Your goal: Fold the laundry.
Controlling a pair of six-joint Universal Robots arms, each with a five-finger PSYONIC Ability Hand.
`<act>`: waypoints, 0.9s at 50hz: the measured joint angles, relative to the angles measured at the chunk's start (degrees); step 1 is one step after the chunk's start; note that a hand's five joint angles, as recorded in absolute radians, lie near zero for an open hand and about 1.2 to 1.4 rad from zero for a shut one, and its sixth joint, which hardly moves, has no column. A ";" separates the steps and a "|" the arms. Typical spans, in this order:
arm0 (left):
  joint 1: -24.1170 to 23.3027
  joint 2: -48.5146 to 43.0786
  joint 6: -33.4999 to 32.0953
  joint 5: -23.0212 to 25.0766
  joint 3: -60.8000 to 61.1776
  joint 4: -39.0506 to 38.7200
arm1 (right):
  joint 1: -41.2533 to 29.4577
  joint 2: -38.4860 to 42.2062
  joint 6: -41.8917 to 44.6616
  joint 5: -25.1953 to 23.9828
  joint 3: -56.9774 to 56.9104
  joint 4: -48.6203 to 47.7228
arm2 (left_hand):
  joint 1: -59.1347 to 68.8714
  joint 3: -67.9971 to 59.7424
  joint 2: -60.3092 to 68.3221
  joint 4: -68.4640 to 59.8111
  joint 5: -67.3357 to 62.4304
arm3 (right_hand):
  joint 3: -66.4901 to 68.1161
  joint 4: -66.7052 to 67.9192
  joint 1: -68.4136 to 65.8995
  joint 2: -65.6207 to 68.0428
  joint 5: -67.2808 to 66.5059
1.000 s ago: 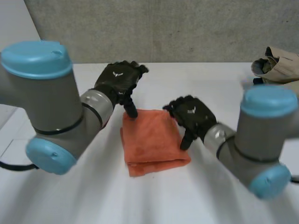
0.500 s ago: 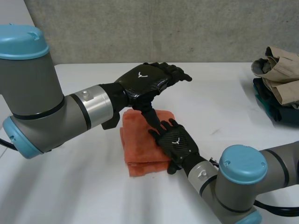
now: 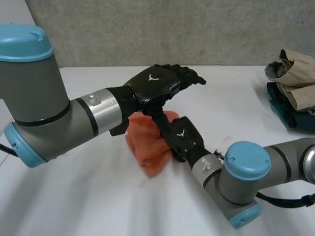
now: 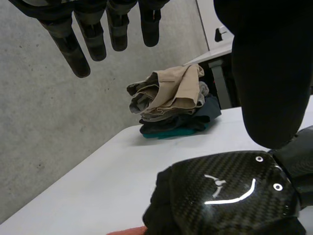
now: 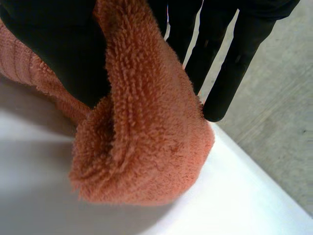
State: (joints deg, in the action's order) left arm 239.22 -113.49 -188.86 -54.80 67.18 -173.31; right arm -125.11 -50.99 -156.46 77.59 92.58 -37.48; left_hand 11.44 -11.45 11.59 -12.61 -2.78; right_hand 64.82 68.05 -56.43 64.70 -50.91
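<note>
An orange towel (image 3: 147, 147) sits bunched at the middle of the white table (image 3: 88, 206). My right hand (image 3: 183, 141) is shut on its right edge. In the right wrist view the thick folded towel (image 5: 146, 147) is pinched between the thumb (image 5: 54, 44) and the fingers (image 5: 234, 63), and its lower end rests on the table. My left hand (image 3: 157, 86) hovers open just above the towel and the right hand, with straight fingers (image 4: 93, 34). In the left wrist view the back of the right hand (image 4: 225, 196) lies under the left palm.
A pile of beige and dark clothes (image 3: 295, 88) is stacked at the table's far right edge, also seen beyond the left hand's fingertips as a heap (image 4: 171, 103). A grey wall stands behind the table.
The right hand has closed on the towel's right edge. The neatly folded towel is now pulled up into a bunch. The left hand has stayed open above it.
</note>
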 measured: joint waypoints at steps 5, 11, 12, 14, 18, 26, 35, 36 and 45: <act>-0.01 0.15 0.06 -0.21 -1.37 -0.01 | 0.29 -0.85 -0.27 0.26 -2.57 -0.18 | 0.00 0.00 0.00 0.00 0.00 | 0.00 0.44 0.00 0.00 0.05; 0.25 1.33 1.12 -0.41 -4.17 -0.07 | 3.20 -3.57 -0.93 0.13 -7.87 0.24 | 0.00 0.00 0.00 0.00 0.00 | 0.00 0.46 0.00 0.00 0.00; 0.32 1.60 1.49 -0.41 -4.65 -0.09 | 4.14 -4.03 -1.11 0.01 -9.29 0.35 | 0.00 0.00 0.00 0.00 0.00 | 0.21 0.46 0.00 0.00 0.00; 0.46 2.11 2.26 -0.43 -5.54 -0.16 | 5.45 -4.62 -1.35 -0.30 -11.51 0.45 | 0.00 0.00 0.00 0.00 0.00 | 0.52 0.47 0.00 0.00 0.01; 0.71 3.24 4.46 -0.41 -7.71 -0.31 | 9.08 -5.42 -2.15 -1.40 -18.08 1.04 | 0.00 0.00 0.00 0.00 0.00 | 0.83 0.50 0.00 0.00 0.07; 0.53 4.55 6.73 -0.33 -9.69 -0.40 | 19.08 -6.10 -7.40 -2.92 -33.60 4.53 | 0.00 0.00 0.00 0.00 0.00 | 0.85 0.56 0.00 0.00 0.01; -0.27 5.07 6.85 -0.28 -9.28 -0.39 | 35.78 -5.50 -20.25 -8.07 -47.86 8.95 | 0.00 0.00 0.00 0.00 0.00 | 0.85 0.67 0.00 0.00 -0.01; -0.50 5.07 6.83 -0.27 -9.17 -0.40 | 38.18 -4.43 -22.50 -9.65 -49.23 9.09 | 0.00 0.00 0.00 0.00 0.00 | 0.85 0.67 0.00 0.00 -0.05; -2.40 4.66 6.47 -0.32 -8.60 -0.44 | 51.94 9.21 -33.83 -20.84 -53.96 5.32 | 0.00 0.00 0.00 0.00 0.00 | 0.82 0.67 0.00 0.00 -0.71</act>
State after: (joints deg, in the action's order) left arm 236.82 -108.83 -182.39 -55.12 58.58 -173.75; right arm -73.17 -41.78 -190.29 56.75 38.63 -32.16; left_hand 11.44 -11.45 11.59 -12.61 -2.78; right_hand 65.64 68.72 -56.43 64.70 -51.63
